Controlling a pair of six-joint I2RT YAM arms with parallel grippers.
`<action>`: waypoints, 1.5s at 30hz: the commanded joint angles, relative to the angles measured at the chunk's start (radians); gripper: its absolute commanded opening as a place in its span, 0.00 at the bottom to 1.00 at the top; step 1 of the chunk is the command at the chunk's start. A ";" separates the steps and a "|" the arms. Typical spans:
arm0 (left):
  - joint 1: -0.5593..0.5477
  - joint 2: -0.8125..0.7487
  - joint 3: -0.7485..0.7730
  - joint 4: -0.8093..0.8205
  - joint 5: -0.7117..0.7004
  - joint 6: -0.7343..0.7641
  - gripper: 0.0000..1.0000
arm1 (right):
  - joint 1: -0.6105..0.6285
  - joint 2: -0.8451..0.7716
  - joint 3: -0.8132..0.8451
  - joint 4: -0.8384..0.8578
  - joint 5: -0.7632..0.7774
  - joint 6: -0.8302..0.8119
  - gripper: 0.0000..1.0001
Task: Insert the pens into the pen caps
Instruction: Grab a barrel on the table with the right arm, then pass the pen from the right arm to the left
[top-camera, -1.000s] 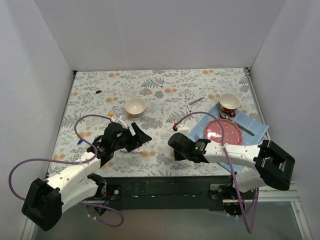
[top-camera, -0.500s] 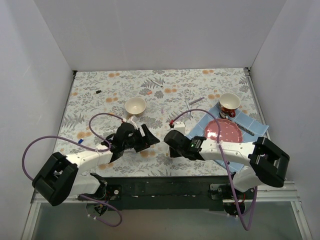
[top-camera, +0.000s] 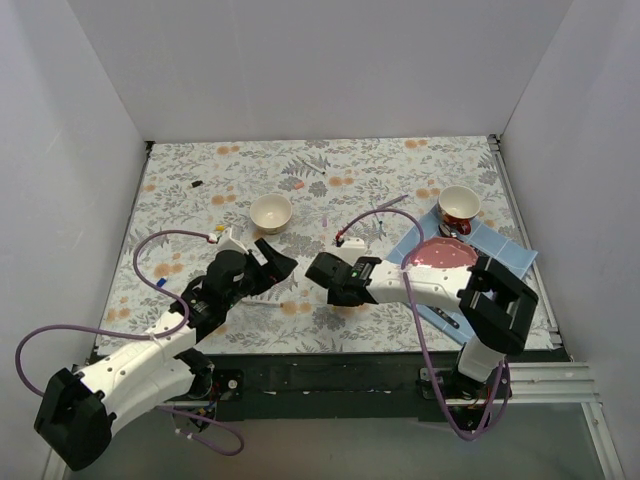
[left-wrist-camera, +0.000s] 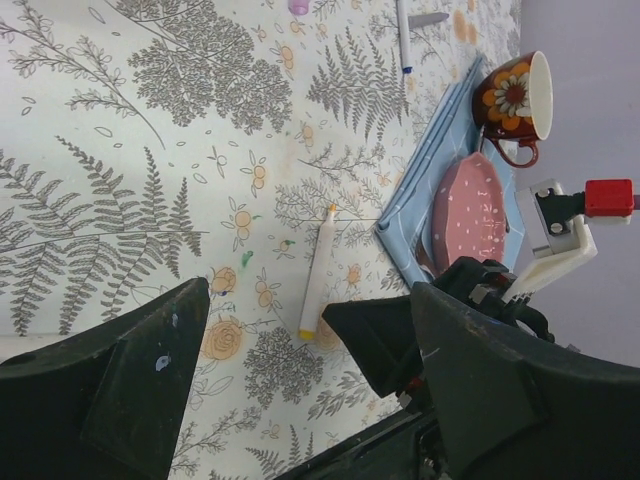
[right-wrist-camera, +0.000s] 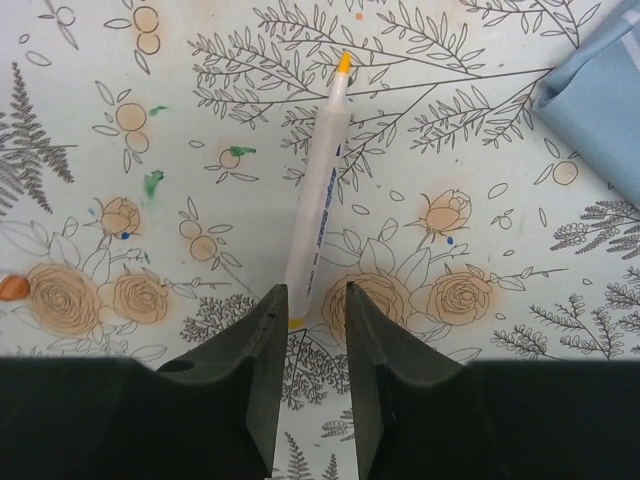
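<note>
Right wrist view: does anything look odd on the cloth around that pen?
Yes. Small green smudges stain the cloth left of the pen; they look like stray ink rather than print. The pen lies uncapped with its orange tip bare, pointing away from the right gripper.

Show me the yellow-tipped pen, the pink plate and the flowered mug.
yellow-tipped pen (right-wrist-camera: 320, 190), right wrist view, mid barrel
pink plate (left-wrist-camera: 470, 215), left wrist view, bare dotted face
flowered mug (left-wrist-camera: 510, 97), left wrist view, painted side
</note>
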 joint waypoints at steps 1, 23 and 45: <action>-0.002 -0.022 0.017 -0.079 -0.051 0.022 0.82 | 0.000 0.062 0.061 -0.101 0.073 0.062 0.36; -0.012 0.232 -0.035 0.159 0.178 -0.044 0.72 | 0.003 -0.031 -0.207 0.275 -0.041 -0.138 0.01; -0.123 0.682 0.157 0.358 0.192 -0.063 0.69 | 0.005 -0.159 -0.305 0.442 -0.085 -0.184 0.01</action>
